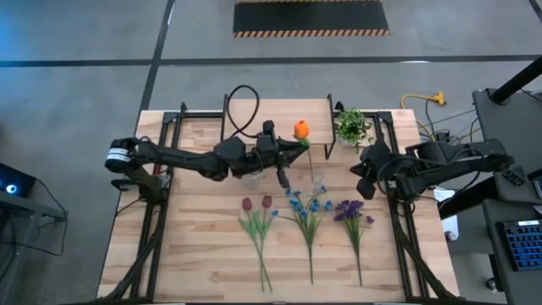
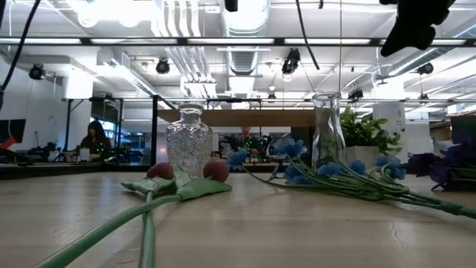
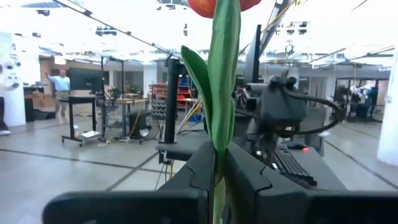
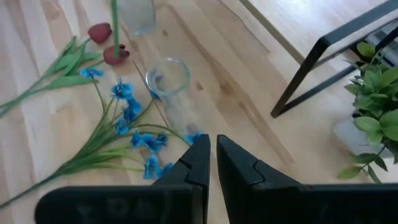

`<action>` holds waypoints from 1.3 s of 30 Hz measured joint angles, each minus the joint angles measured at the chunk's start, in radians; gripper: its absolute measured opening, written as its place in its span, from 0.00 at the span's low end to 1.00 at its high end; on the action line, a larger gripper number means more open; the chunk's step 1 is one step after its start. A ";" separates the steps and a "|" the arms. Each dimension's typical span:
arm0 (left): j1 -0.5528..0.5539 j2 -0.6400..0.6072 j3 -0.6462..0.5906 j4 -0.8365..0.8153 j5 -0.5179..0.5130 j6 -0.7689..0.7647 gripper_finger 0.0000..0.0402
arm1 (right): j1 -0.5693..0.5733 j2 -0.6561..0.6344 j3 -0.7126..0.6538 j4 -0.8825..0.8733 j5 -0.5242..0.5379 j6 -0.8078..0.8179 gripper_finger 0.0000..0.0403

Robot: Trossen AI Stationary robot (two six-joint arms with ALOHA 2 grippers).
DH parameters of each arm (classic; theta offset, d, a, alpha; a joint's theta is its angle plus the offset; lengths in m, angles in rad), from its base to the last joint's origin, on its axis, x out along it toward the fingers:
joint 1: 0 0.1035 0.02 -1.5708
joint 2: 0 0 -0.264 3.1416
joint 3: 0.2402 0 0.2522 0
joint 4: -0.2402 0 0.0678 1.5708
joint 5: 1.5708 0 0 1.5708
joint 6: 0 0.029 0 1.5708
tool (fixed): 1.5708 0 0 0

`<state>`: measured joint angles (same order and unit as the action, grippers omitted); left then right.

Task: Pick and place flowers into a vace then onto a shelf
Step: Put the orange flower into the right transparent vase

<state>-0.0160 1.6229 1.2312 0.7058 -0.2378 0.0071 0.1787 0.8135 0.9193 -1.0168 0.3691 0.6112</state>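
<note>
Light wooden planks form the table [image 1: 203, 246] under your two arms. Your left gripper [image 1: 288, 149] is above the middle of the table and its fingers [image 3: 199, 174] are closed on the green stem of the orange tulip [image 1: 301, 130]; the bloom stands beyond the fingertips, over the shelf [image 1: 288, 114]. A cut-glass vase [image 2: 189, 150] stands under this arm. On the table in front lie the dark red tulips [image 1: 257, 204], the blue bunch [image 1: 306, 203] and the purple bunch [image 1: 351, 212], side by side. Your right gripper [image 1: 366, 178] hangs near the purple bunch, fingers nearly together and holding nothing. A tall clear vase [image 4: 168, 81] stands beside the blue bunch. A potted plant [image 1: 352, 127] is at the shelf's right end.
</note>
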 joint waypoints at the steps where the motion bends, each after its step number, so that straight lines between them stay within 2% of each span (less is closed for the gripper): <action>1: 0.004 0.014 0.010 -0.001 0.002 0.000 0.02 | 0.000 0.000 -0.007 0.001 0.000 0.002 0.06; 13: 0.028 0.139 0.114 -0.008 0.009 0.011 0.02 | 0.000 0.000 -0.070 0.002 -0.013 0.045 0.06; 29: 0.039 0.146 0.100 -0.070 0.006 0.037 0.03 | 0.000 -0.002 -0.069 0.003 -0.030 0.025 0.06; 33: 0.039 0.154 0.098 -0.093 0.012 0.034 0.07 | 0.000 -0.002 -0.069 0.003 -0.030 0.024 0.06; 39: 0.038 0.166 0.098 -0.128 0.029 0.025 0.18 | 0.000 -0.002 -0.068 0.004 -0.030 0.025 0.06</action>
<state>0.0223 1.7885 1.3293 0.5774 -0.2085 0.0322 0.1791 0.8112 0.8509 -1.0126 0.3393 0.6357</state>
